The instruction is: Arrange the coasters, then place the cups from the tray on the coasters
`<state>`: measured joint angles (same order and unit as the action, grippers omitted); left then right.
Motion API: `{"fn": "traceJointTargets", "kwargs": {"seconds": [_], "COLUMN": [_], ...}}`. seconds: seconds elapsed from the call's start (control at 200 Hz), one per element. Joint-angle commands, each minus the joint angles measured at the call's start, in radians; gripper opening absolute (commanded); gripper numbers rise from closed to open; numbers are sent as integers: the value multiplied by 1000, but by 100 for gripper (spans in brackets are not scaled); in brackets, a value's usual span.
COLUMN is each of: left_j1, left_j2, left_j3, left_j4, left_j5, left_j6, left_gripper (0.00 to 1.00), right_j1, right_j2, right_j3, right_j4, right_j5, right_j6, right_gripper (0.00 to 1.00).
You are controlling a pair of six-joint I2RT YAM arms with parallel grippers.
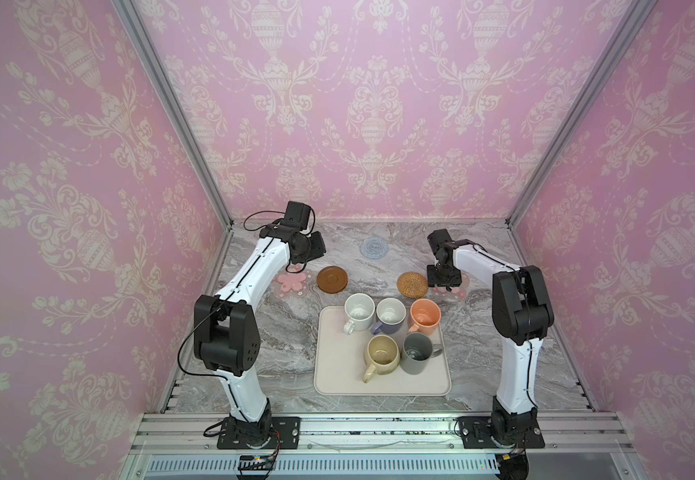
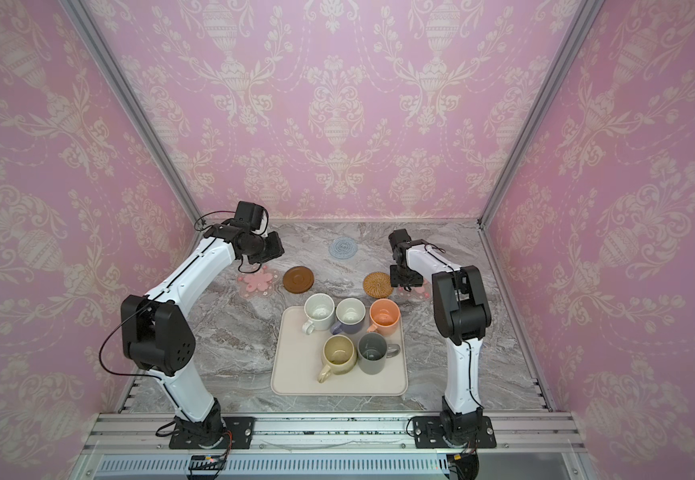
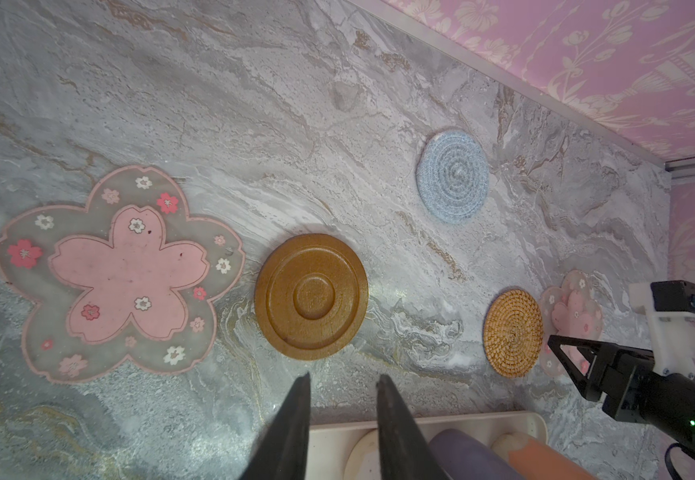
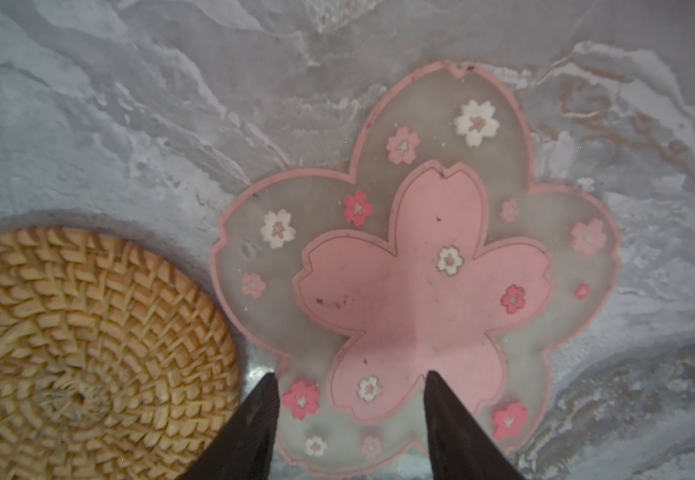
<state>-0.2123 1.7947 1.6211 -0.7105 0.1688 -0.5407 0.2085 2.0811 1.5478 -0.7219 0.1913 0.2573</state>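
The grey marbled tabletop [image 1: 279,353] carries everything, and the left arm [image 1: 250,270] and right arm [image 1: 474,259] lean in over its far half. The beige tray [image 1: 337,374] lies toward the front between their bases, and only a strip of its rim shows in the left wrist view. All five cups stand upright on it, packed so close I cannot tell whether they touch. The white cup [image 1: 359,311], lavender cup [image 1: 390,316] and peach cup [image 1: 424,318] form the far row. The cream cup [image 1: 381,353] and grey cup [image 1: 417,353] form the near one. Faint marks inside them are too small to make out. Beyond the tray the coasters lie flat in a loose line. The left flower coaster [image 1: 291,281], pink with a clear petalled border, has its far edge tucked under the left wrist in both top views. The wooden disc [image 1: 332,279] sits just beside it. The rattan disc [image 1: 411,284] lies further right, and the blue round [image 1: 374,247] is alone near the back wall. The right flower coaster [image 4: 420,282] is partly hidden beneath the right hand in both top views. The right hand [image 4: 350,376] is spread wide over that coaster's near petals, pinching nothing, though I cannot tell whether the tips touch it. The left hand [image 3: 343,382] has its fingers narrowly parted, with nothing between them, above bare marble near the wooden disc.
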Motion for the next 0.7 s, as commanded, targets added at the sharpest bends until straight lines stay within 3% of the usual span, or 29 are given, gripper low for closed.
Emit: {"fn": "traceJointTargets", "kwargs": {"seconds": [0.0, 0.696], "left_j1": [8, 11], "left_j2": [0, 1], "left_j3": [-4, -9], "left_j4": [5, 2], "left_j5": [17, 16], "left_j6": [-17, -16], "left_gripper": [31, 31], "right_j1": [15, 5], "right_j2": [28, 67], "right_j3": [36, 34], "right_j4": [-31, -39], "right_j5": [8, 45], "right_j6": [-20, -15], "right_gripper": [58, 57]}}
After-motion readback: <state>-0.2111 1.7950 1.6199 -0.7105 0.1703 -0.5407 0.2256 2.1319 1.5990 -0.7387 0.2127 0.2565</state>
